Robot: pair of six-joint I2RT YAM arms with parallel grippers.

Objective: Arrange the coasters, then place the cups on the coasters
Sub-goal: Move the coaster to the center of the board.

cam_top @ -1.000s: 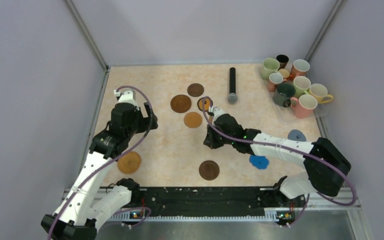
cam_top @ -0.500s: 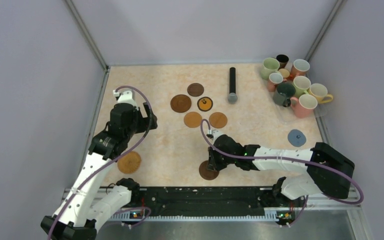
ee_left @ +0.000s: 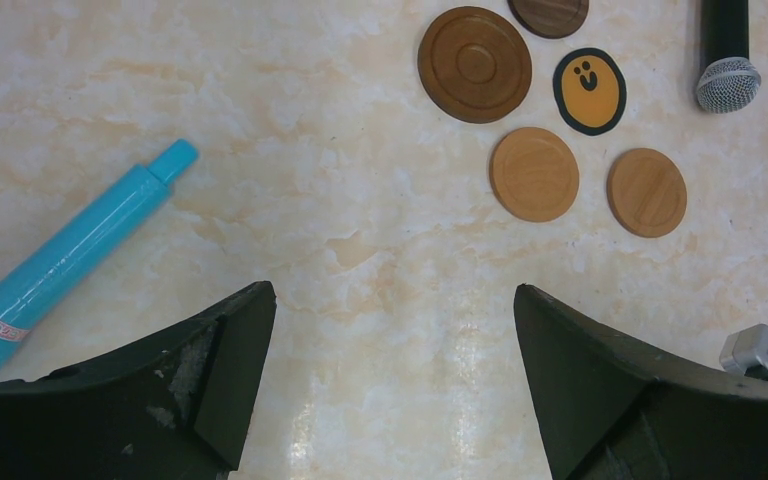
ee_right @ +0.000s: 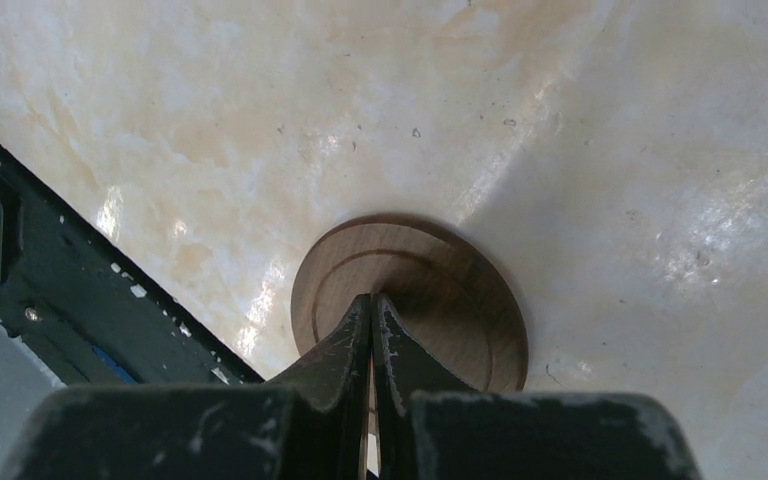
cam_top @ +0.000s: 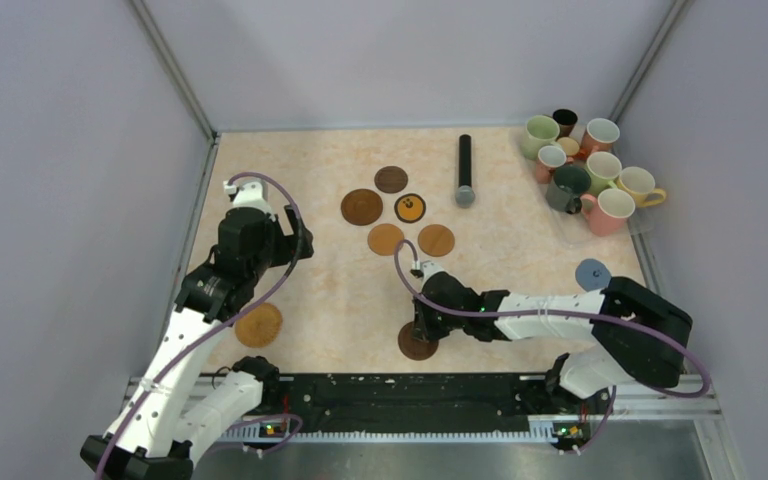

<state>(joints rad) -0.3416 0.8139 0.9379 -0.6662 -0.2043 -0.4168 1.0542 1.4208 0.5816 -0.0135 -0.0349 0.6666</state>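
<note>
At the marbled table (cam_top: pixel 310 180), the left gripper (ee_left: pixel 392 292) hung wide open and empty, well left of the black cylinder (cam_top: pixel 465 170). The right gripper (ee_right: pixel 372 300), jaws pinched shut on nothing, pointed down over a dark brown coaster (ee_right: pixel 460 310) well nearer than the cylinder. Cups (cam_top: pixel 603 165) clustered just right of it, and five coasters (cam_top: pixel 361 207) lay just left.

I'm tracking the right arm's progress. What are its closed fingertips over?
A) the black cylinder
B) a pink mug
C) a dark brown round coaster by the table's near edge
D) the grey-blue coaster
C: in the right wrist view, the shut right hand sits over the dark brown round coaster.
</note>
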